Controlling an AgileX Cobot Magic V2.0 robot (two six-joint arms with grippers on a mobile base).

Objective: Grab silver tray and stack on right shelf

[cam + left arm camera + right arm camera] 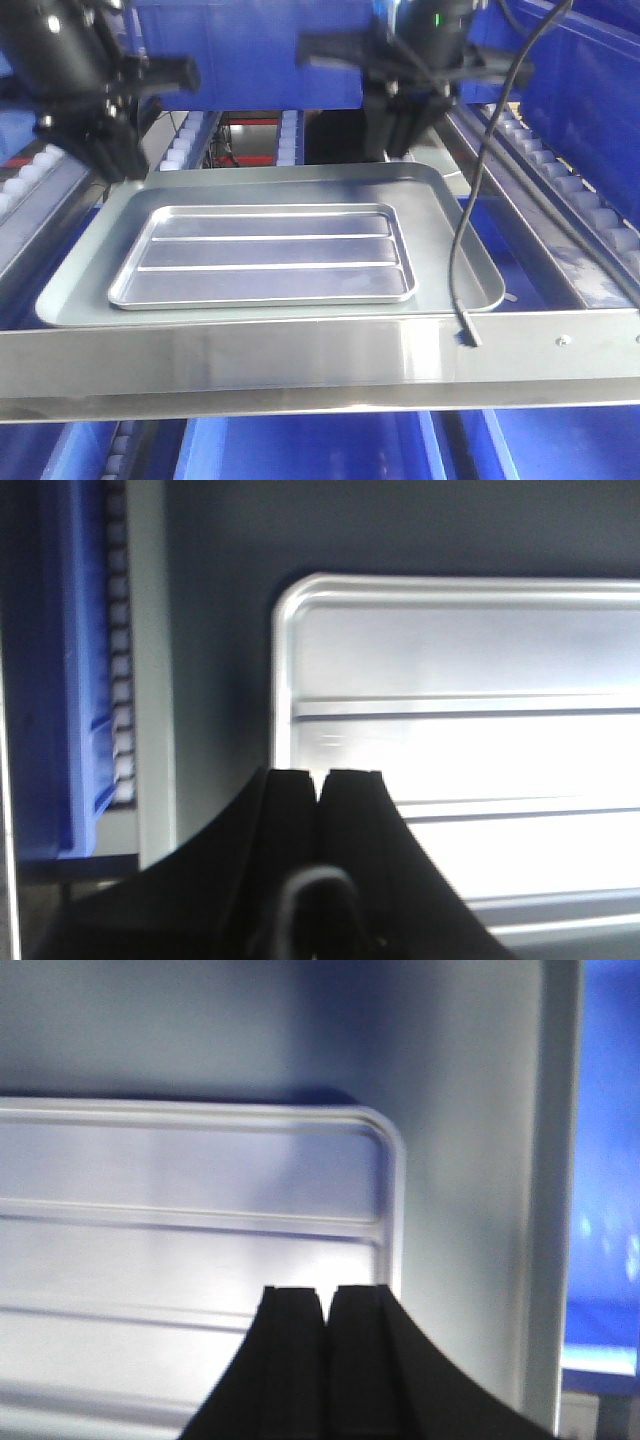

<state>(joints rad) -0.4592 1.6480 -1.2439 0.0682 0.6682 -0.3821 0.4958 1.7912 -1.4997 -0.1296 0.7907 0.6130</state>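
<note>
The silver tray (265, 255) lies flat inside a larger dull grey tray (455, 235) on the middle shelf, behind its shiny front crossbar (300, 365). My left gripper (118, 155) hangs shut above the big tray's far left corner. The right gripper (402, 135) hangs shut above its far right edge. In the left wrist view, the left gripper (322, 775) has its jaws pressed together with nothing between them, over the silver tray's (450, 680) left end. The right gripper (327, 1293) is likewise shut and empty over the silver tray's (180, 1180) right end.
White-roller rails (590, 205) run along both sides of the trays. Blue bins stand behind (250, 50), at the right (600, 90) and below the crossbar (300, 450). A black cable (465, 250) hangs from the right arm down to the crossbar.
</note>
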